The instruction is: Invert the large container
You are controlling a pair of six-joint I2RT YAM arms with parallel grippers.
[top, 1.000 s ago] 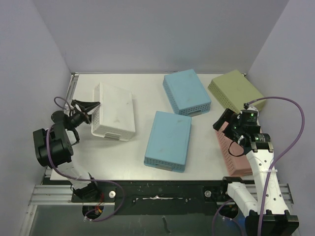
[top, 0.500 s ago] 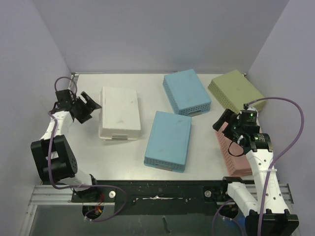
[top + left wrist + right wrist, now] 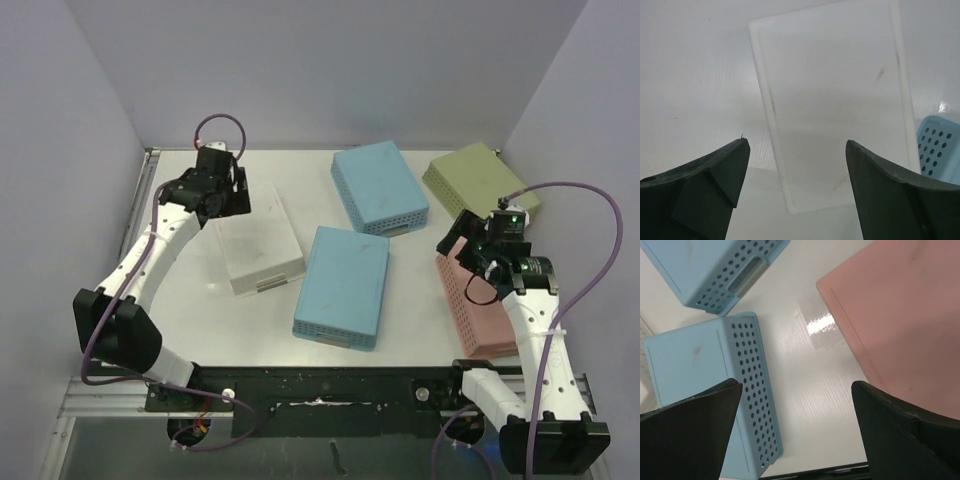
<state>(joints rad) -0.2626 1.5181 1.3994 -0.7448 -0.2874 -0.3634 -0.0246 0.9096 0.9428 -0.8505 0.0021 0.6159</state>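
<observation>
The white container [image 3: 258, 243] is lying bottom-up near the desk's left edge, with the left gripper [image 3: 232, 198] hovering over its far end. The right gripper [image 3: 455, 240] is hanging above the pink container [image 3: 480, 305] by the right edge.

Light: bright, even, diffuse from above; shadows on the worktop [image 3: 250, 330] faint and soft-edged.
Top view: sharp throughout.
Left wrist: washed out; white container [image 3: 835, 100] barely separates from the worktop.
Glare: bright streak on the worktop beside the pink container [image 3: 900, 325], right wrist.
Focus: left end effector fingers [image 3: 700, 185] and right end effector fingers [image 3: 685, 435] dark, slightly soft.
</observation>
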